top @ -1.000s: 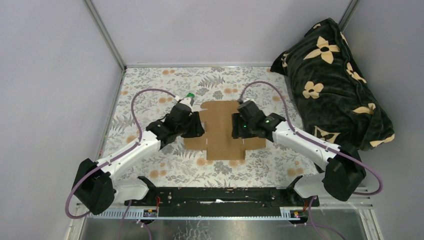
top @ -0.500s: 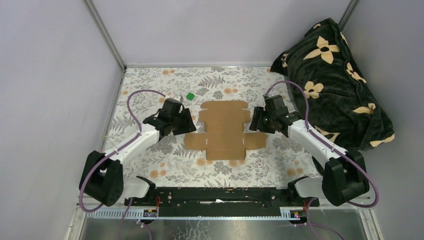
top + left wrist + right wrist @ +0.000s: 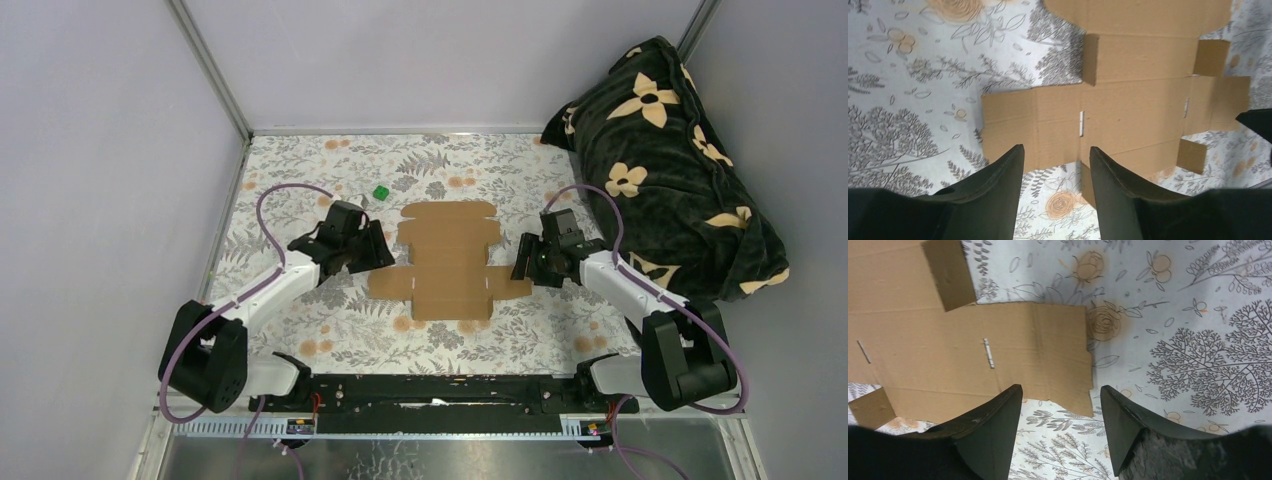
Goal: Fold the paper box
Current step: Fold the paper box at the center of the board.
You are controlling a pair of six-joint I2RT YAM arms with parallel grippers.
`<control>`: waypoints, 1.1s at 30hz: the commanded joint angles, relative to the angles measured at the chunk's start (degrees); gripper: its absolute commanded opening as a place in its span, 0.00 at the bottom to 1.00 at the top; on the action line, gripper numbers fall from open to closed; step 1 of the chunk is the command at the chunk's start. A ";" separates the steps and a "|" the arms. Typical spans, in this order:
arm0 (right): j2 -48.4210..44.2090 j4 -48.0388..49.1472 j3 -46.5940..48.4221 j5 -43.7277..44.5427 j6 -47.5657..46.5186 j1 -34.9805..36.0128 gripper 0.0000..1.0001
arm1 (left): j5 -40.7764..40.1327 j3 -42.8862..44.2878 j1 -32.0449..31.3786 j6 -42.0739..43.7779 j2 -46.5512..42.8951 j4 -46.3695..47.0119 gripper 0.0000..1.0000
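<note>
1. The paper box [image 3: 450, 258] is a flat, unfolded die-cut sheet of plain brown cardboard. It lies in the middle of the desk [image 3: 300, 180] on the floral cloth.
2. The left hand [image 3: 378, 252] sits just beside the sheet's left flap, its fingers pointing in toward the cardboard.
3. From the left wrist camera, the left hand [image 3: 1055, 152] has its fingers apart and nothing between them. One dark tip hangs over that flap, the other over the main panel just past the fold.
4. A thin slit [image 3: 1081, 123] cut in the cardboard shows just past the tips.
5. On the other side, the right hand [image 3: 524, 260] lines up at the sheet's right flap, facing the left one across the cardboard.
6. From the right wrist camera, the right hand [image 3: 1060, 390] is also spread wide and holds nothing. One tip is over the flap's near edge and the other is over bare cloth beyond the flap's corner.
7. I cannot tell whether the right hand's set of tips touches the cardboard.
8. A small green cube [image 3: 380, 191] sits on the cloth behind the left hand, well clear of the sheet.
9. A dark blanket with cream flowers [image 3: 665, 160] is heaped at the far right, apart from the cardboard.
</note>
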 commanded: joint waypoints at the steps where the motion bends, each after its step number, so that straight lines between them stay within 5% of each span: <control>1: -2.28 2.91 -1.72 -0.59 0.35 -1.42 0.67 | -2.65 -3.58 0.75 -1.56 -2.96 2.70 0.59; 19: -3.35 2.88 -1.87 1.95 -0.52 -6.08 0.64 | -7.51 -12.13 7.31 -4.10 -8.10 3.63 0.58; 26: -3.08 1.15 -1.88 7.51 -0.66 -8.49 0.50 | -8.66 -12.89 8.96 -4.44 -6.85 2.96 0.26; 33: -0.60 2.38 -2.40 7.57 -0.30 -8.82 0.49 | -9.01 -13.35 9.62 -4.88 -3.33 5.00 0.22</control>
